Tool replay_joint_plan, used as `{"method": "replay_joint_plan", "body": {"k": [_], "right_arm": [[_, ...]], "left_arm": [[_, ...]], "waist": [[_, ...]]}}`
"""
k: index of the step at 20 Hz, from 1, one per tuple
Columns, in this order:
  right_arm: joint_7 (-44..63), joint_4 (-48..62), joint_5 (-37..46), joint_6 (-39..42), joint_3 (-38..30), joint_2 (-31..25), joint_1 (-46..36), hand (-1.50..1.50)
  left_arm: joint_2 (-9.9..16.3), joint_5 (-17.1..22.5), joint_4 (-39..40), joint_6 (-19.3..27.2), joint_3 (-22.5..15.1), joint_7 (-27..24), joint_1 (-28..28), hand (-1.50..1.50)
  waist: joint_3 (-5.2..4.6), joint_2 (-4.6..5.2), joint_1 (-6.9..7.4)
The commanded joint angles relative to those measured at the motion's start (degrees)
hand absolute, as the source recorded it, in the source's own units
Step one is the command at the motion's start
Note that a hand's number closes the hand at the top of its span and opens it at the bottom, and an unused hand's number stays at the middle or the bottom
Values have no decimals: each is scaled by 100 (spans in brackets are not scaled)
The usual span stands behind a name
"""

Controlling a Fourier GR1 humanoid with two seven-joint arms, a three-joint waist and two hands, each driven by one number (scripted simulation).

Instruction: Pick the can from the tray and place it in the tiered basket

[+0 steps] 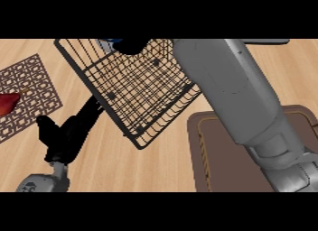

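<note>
The right forearm (236,90) stretches far over the wire tiered basket (145,85), its hand (132,46) a dark shape at the basket's far rim; whether it grips anything cannot be told; a blue sliver beside it may be the can, axis unclear; the brown tray (212,153) lies right; the left hand (62,133) rests open near-left on the desk (148,167); a red item (2,104) lies on a patterned mat (28,85).

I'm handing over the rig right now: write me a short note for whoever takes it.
Right hand: stretched over the far top of the wire basket; fingers hidden, and something blue beside it may be the can.
Left hand: low left, open, holding nothing.
Tray: lower right, no can visible on it.
Done: can seems lifted off.
Left: confirm it lands in the basket, then pull the arm back.
</note>
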Motion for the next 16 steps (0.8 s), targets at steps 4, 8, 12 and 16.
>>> {"method": "replay_joint_plan", "body": {"k": [4,8,12,16], "right_arm": [[-488,797,-1505,-628,205,261,-104,-150],[-1239,1229,-2275,-1104,824,265,-236,-150],[-1701,1194,-2863,-1523,1399,266,-277,-150],[-1695,1496,-3096,-2436,1302,267,-963,-150]], "left_arm": [[-210,-43,289,49,14,78,-660,0],[-248,-216,469,39,-43,-182,-541,0],[-223,-34,691,-177,94,-108,-843,0],[-235,-143,280,-131,-86,-56,-334,0]], "waist": [[-19,39,63],[-23,61,174],[-25,57,152],[-25,34,189]]}}
